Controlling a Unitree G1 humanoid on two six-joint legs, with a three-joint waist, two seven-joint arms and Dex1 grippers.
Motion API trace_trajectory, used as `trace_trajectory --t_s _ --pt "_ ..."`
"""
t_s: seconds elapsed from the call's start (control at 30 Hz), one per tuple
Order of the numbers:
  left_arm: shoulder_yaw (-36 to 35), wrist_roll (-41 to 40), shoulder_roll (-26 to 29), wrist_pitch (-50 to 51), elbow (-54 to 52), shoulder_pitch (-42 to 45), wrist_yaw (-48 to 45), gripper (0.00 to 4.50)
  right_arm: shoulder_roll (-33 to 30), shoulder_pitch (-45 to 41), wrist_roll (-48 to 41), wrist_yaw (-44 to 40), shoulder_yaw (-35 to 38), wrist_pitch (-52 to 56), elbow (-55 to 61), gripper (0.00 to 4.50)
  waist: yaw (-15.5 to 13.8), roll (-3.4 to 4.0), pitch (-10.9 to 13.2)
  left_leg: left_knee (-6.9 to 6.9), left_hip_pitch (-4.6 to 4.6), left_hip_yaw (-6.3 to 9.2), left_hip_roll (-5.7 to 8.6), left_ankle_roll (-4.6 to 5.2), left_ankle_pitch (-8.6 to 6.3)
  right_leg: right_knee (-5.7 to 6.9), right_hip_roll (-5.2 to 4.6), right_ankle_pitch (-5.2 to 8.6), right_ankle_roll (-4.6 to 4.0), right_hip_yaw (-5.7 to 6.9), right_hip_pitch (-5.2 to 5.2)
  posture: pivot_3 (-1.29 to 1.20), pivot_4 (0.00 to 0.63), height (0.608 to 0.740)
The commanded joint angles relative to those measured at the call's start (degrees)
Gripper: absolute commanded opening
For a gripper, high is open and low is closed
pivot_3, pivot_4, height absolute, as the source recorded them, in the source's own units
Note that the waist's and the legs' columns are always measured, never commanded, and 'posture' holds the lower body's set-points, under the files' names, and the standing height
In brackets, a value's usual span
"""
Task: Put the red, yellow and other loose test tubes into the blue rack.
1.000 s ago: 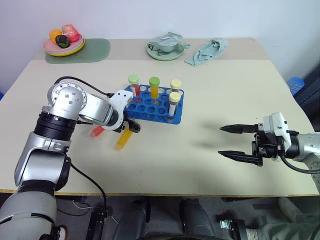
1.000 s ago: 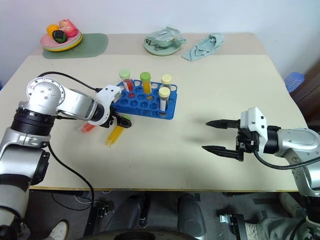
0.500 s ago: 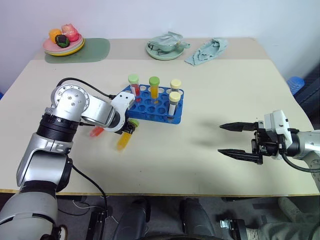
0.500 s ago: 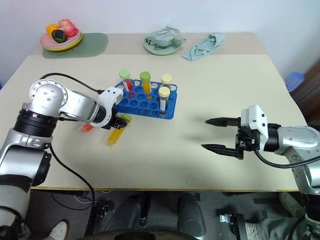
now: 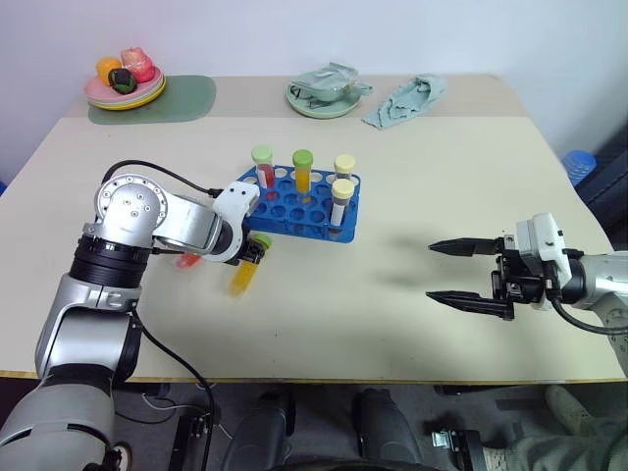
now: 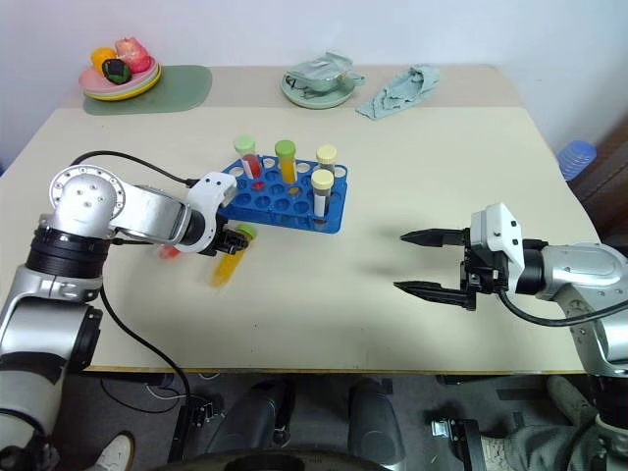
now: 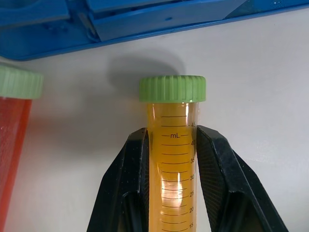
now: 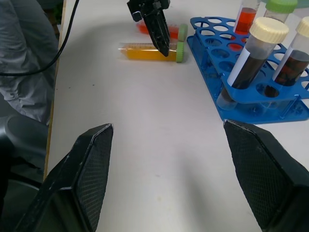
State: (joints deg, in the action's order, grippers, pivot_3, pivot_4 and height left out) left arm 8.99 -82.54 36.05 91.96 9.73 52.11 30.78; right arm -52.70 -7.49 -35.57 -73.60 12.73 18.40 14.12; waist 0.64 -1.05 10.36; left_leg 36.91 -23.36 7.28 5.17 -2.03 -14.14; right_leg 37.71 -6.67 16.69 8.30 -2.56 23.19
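Yellow-orange tube [image 7: 173, 159], green cap, graduated, lying flat | left fingers [image 7: 126, 179] clamped on it | right fingers [image 5: 461, 247] apart

yellow tube [image 7: 172, 164]: clear, orange-yellow liquid, green cap, printed scale; lying on the table just beside the rack, cap toward it, clamped between two black fingers.
red tube [image 7: 12, 130]: red liquid, pale green cap; lying parallel alongside the yellow tube.
rack [image 5: 294, 208]: bright blue, grid of round holes; four capped tubes stand upright in it.
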Motion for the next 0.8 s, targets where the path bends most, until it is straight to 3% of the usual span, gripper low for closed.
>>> trace_trajectory --t_s 0.03,0.2,0.33,0.47,0.53,0.6,0.7,0.8 --pt "-1.58 -1.75 -0.09 0.54 -1.73 -1.0 1.65 0.82 0.6 -1.8 -0.23 -0.62 -0.23 -0.85 -0.58 3.72 0.0 0.0 0.0 0.01 0.0 0.0 0.0 0.0 0.0 0.01 0.0 0.0 0.0 0.0 0.0 0.0 0.15 0.74" --pt "-5.72 -1.83 -0.33 0.54 -4.72 -1.56 2.79 0.8 0.8 -3.36 0.15 -1.14 -0.97 -1.19 -1.87 3.72 -0.01 0.0 0.0 0.03 -0.02 0.0 0.01 0.0 0.0 0.03 0.0 0.0 0.0 0.0 0.03 0.0 0.15 0.74" --pt "-10.4 -1.52 0.26 -3.56 -14.87 -3.31 -2.22 0.8 0.87 -3.49 0.22 -1.5 -0.84 -1.41 -2.38 3.72 -0.02 -0.01 0.01 0.1 -0.14 -0.01 0.01 0.0 0.0 0.08 -0.02 0.0 0.0 0.0 0.14 0.0 0.15 0.74" --pt "-17.08 9.59 0.8 -23.45 -34.83 -10.14 -18.75 0.8 1.34 -3.95 0.02 -1.06 -1.2 -1.12 -2.52 3.72 0.06 0.0 0.0 0.1 -0.15 -0.03 0.01 0.0 0.0 0.09 -0.04 0.0 0.0 -0.01 0.15 0.0 0.15 0.74" --pt "-18.88 11.08 -0.2 -27.72 -37.2 -12.75 -22.52 0.8 1.57 -4.43 -0.26 -0.88 -1.41 -0.75 -2.57 3.72 -0.01 0.03 -0.02 0.07 -0.15 -0.12 -0.02 -0.01 0.0 0.06 -0.02 0.0 -0.02 -0.02 0.16 0.0 0.15 0.74" --pt "-18.18 20.98 -0.57 -38.02 -39.89 -16.18 -27.83 0.8 1.71 -4.91 -0.25 -0.88 -1.56 -0.48 -2.76 3.72 -0.11 0.12 -0.07 0.09 -0.13 -0.12 -0.02 -0.01 0.0 0.05 -0.02 -0.01 -0.02 -0.02 0.12 0.0 0.15 0.74" --pt "-13.65 42.08 -0.61 -59.02 -41.88 -21.99 -34.09 0.8 1.98 -5.98 -0.47 -0.77 -1.61 0.25 -3.24 3.72 -0.08 0.13 -0.08 0.08 -0.09 -0.26 -0.02 0.02 -0.01 -0.03 -0.02 -0.01 -0.03 -0.04 0.04 0.0 0.15 0.74" --pt "-6.7 54.49 -2.41 -73.54 -36.18 -26.2 -41.9 0.8 2.16 -6.89 -0.39 -0.57 -1.86 0.6 -3.69 3.72 -0.51 0.15 -0.09 0.08 -0.09 -0.45 -0.04 0.07 -0.04 -0.11 -0.01 -0.02 -0.04 -0.03 -0.01 0.0 0.15 0.74"
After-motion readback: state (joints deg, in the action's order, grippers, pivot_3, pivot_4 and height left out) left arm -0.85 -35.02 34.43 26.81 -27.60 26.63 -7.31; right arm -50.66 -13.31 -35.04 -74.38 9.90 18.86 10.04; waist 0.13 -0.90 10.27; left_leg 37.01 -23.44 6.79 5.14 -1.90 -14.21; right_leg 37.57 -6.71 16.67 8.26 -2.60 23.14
